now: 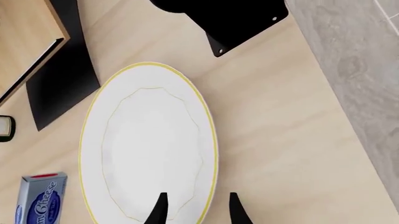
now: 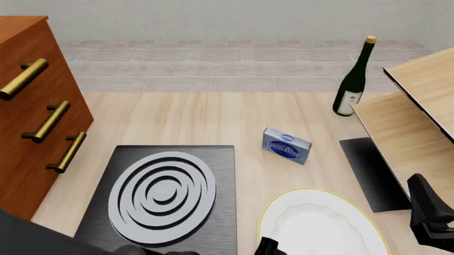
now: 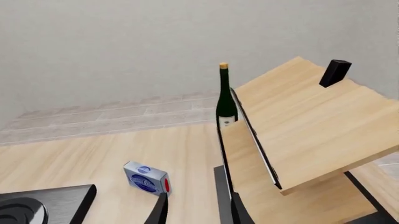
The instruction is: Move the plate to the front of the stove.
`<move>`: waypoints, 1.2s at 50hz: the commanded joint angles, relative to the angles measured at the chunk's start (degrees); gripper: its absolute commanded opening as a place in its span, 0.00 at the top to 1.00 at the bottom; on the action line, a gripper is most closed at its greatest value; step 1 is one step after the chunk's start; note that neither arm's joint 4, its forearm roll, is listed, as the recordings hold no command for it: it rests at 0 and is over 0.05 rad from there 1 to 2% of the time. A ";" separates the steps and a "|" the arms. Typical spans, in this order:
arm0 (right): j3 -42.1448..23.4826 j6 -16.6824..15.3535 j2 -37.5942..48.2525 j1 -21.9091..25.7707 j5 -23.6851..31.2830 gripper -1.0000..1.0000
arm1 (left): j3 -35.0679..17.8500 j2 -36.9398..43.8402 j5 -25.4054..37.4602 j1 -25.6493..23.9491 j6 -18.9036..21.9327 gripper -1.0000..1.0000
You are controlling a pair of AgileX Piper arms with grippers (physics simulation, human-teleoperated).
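Note:
The white plate (image 2: 322,226) with its thin gold rim lies flat on the table near the front edge, to the right of the stove (image 2: 165,195), a black slab with grey-white rings. In the left wrist view the plate (image 1: 149,144) fills the middle. My left gripper (image 1: 198,211) is open, one finger over the plate and the other outside its rim, on the side facing the stove. My right gripper (image 3: 198,212) is open and holds nothing; it hovers at the far right, pointing toward the shelf and bottle. Only a corner of the stove (image 3: 44,203) shows there.
A blue cream cheese box (image 2: 286,145) lies behind the plate. A green wine bottle (image 2: 352,79) stands at the back right. A wooden shelf (image 2: 415,117) over a dark mat (image 2: 372,172) takes the right side. A brown drawer cabinet (image 2: 35,106) stands on the left.

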 commanded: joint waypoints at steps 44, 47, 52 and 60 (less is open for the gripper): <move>0.00 0.30 0.00 -0.66 -0.23 0.00 | -1.23 3.34 -2.44 1.50 6.03 1.00; 0.00 0.35 0.00 -0.67 -0.29 0.00 | -1.04 2.02 -1.71 1.54 6.35 1.00; 0.00 0.37 0.00 -0.70 -0.30 0.00 | -0.77 0.25 -0.88 1.69 7.01 1.00; -0.01 0.42 0.00 -0.84 -0.50 0.00 | -0.32 -2.36 0.25 1.82 8.09 1.00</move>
